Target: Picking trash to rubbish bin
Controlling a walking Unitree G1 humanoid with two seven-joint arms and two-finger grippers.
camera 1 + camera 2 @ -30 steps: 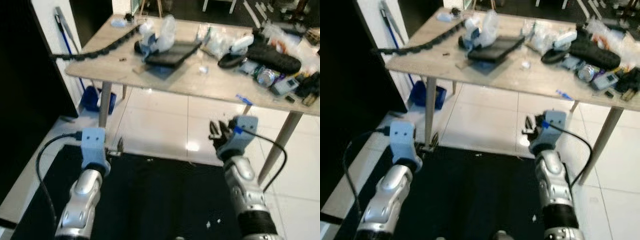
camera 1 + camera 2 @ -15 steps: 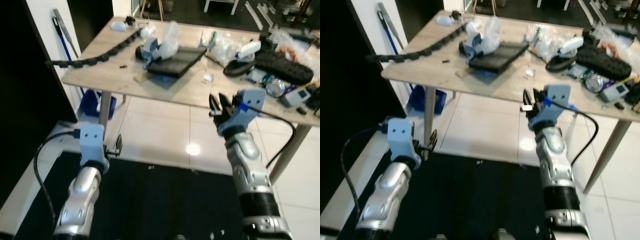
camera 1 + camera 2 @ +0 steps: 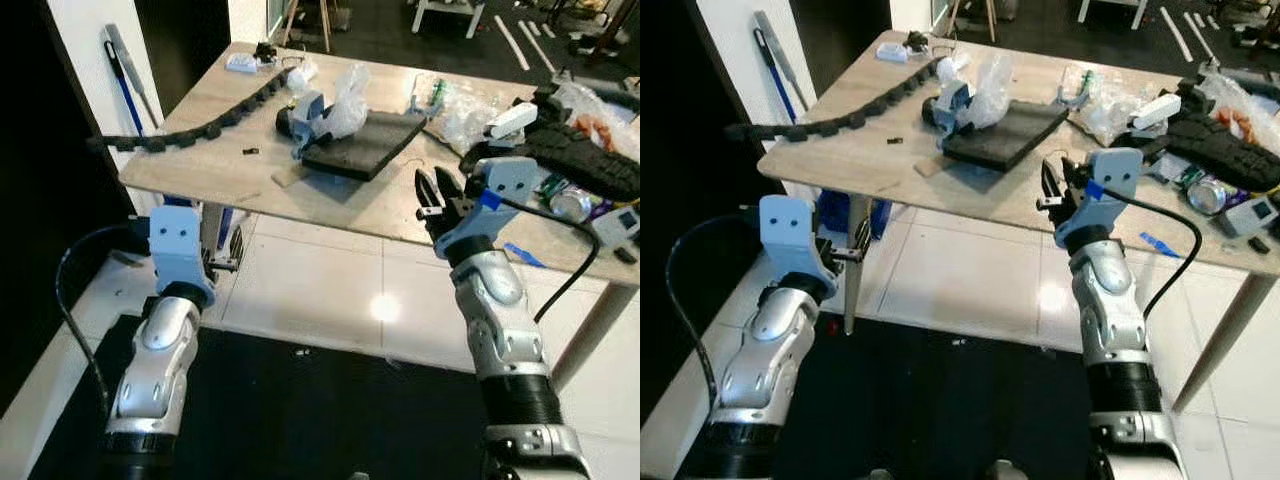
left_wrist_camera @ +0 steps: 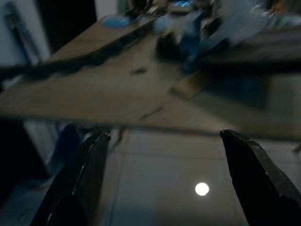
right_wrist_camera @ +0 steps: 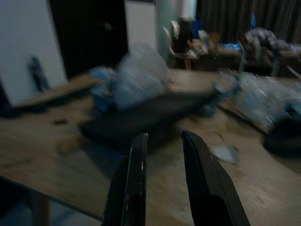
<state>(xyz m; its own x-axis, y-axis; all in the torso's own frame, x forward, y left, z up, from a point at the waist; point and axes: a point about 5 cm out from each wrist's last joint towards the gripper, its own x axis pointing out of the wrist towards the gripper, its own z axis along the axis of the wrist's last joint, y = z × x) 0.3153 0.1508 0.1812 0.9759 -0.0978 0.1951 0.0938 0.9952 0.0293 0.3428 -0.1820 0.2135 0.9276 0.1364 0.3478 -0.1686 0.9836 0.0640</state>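
Right gripper (image 3: 434,195) is raised at the near edge of the wooden table (image 3: 220,160), fingers slightly parted, holding nothing. Left gripper (image 4: 162,188) sits lower by the table leg, fingers spread wide and empty. Trash lies on the tabletop: a crumpled clear plastic bag (image 3: 347,90) beside the black pad (image 3: 367,143), and what appears to be a small white scrap (image 5: 225,152) ahead of the right fingers

This looks like a messy workroom. The wooden tabletop (image 3: 230,150) is full of plastic bags (image 3: 350,88), a black cable chain (image 3: 200,125) and black footwear. The floor (image 3: 320,290) has shiny white tiles.
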